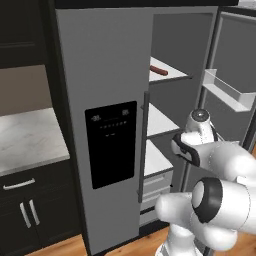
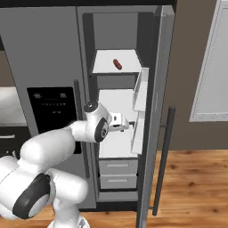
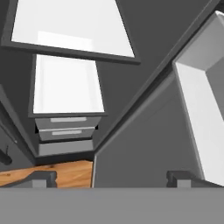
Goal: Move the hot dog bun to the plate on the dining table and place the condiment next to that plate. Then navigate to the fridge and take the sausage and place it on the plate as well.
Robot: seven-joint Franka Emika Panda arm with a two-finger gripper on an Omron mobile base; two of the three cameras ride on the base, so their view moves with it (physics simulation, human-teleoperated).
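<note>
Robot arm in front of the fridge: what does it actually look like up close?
The arm is made of fat, rounded, glossy white segments joined by dark grey to black rings and round caps. It narrows to a small white end effector with dark parts and two small dark fingertips. No loose cables or markings show.

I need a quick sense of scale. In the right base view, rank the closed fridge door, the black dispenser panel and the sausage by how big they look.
1. Closed fridge door: largest by far.
2. Dispenser panel: an inset taking up a small part of that door.
3. Sausage: smallest, a little brown piece on the top shelf. It lies deeper inside the fridge, so it may look slightly smaller than it is.
</note>
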